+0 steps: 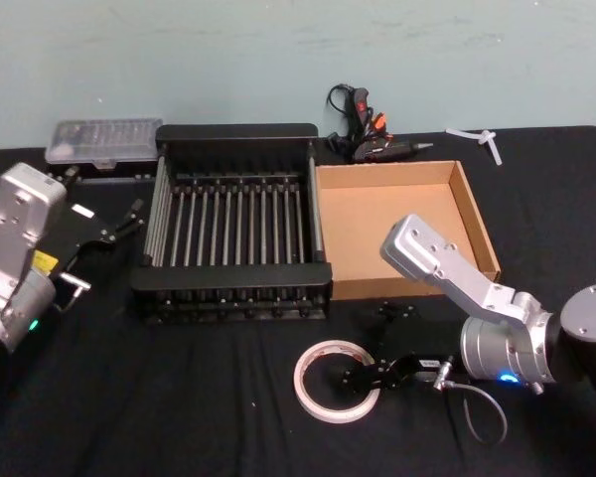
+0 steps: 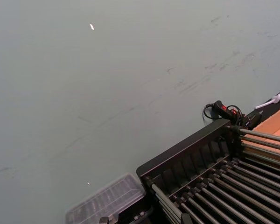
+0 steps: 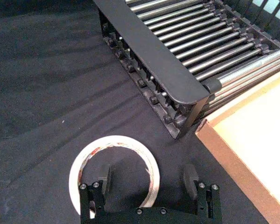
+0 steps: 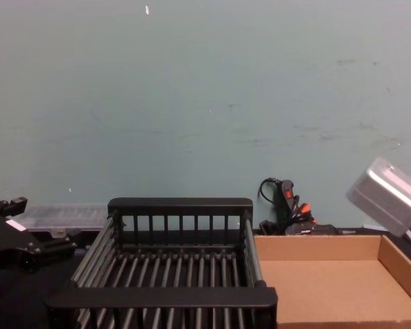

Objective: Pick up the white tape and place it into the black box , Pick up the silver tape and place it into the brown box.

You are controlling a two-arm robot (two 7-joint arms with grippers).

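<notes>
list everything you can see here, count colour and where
white tape: 1, white ring with red marks inside, flat on the cloth in front of the black box
black box: 1, black slatted crate, centre of table
brown box: 1, brown cardboard, touching the crate's right side
clear plastic case: 1, translucent grey, behind the crate's left corner
glue gun with cable: 1, black with orange, behind the brown box
white plastic piece: 1, white, far right of table
tablecloth: 1, black
wall: pale green
left gripper: left of the crate, open
right gripper: open, straddling the ring's right edge
</notes>
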